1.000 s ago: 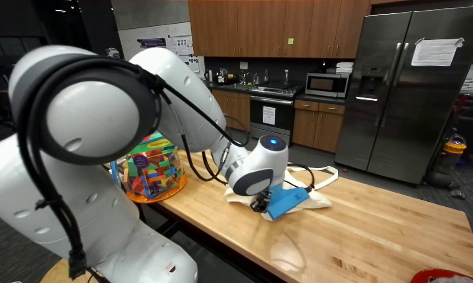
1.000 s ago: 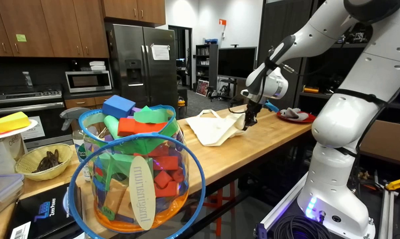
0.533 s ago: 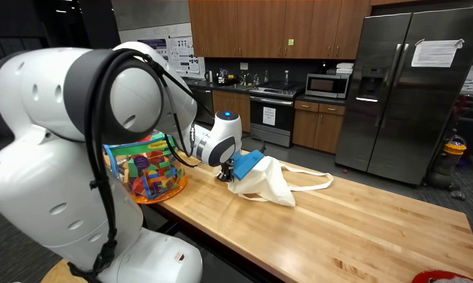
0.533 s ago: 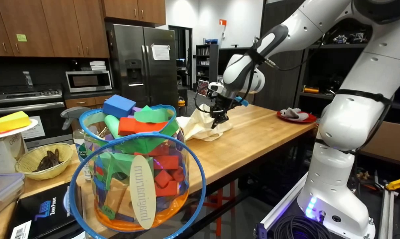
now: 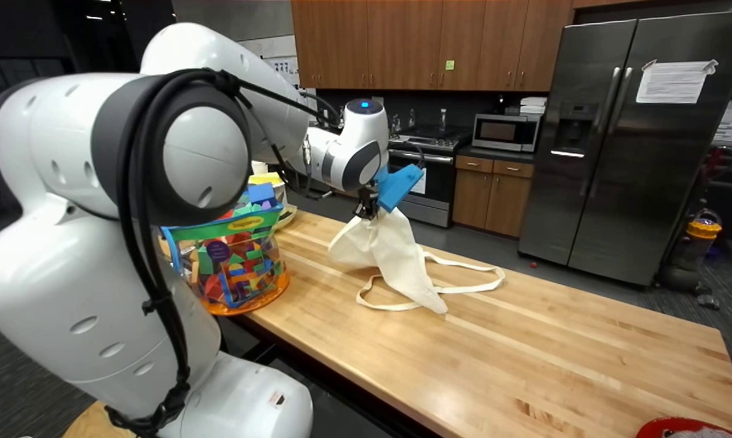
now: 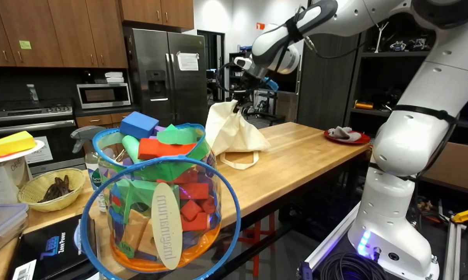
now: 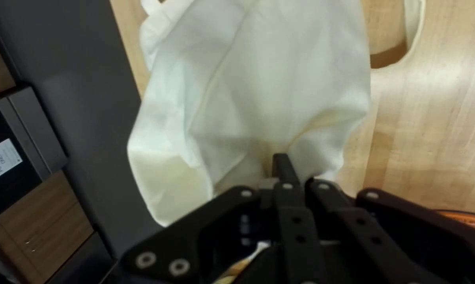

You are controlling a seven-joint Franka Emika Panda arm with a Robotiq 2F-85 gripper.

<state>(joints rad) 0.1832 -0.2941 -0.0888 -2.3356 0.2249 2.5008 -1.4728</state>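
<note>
Fingers pinching cloth tote, slack below 'em.
Prob. light, soft, floppy; best held by bunched fabric btwn tips.

Counter: pale wood strips. Resting on it in an exterior view: cream bag, lower folds and strap only, mid-frame; block tub, lower left of centre; basket and black box, lower left; red plate, right.

Brown wall cabinets hang above a stove, beside a steel refrigerator on dark flooring.
</note>
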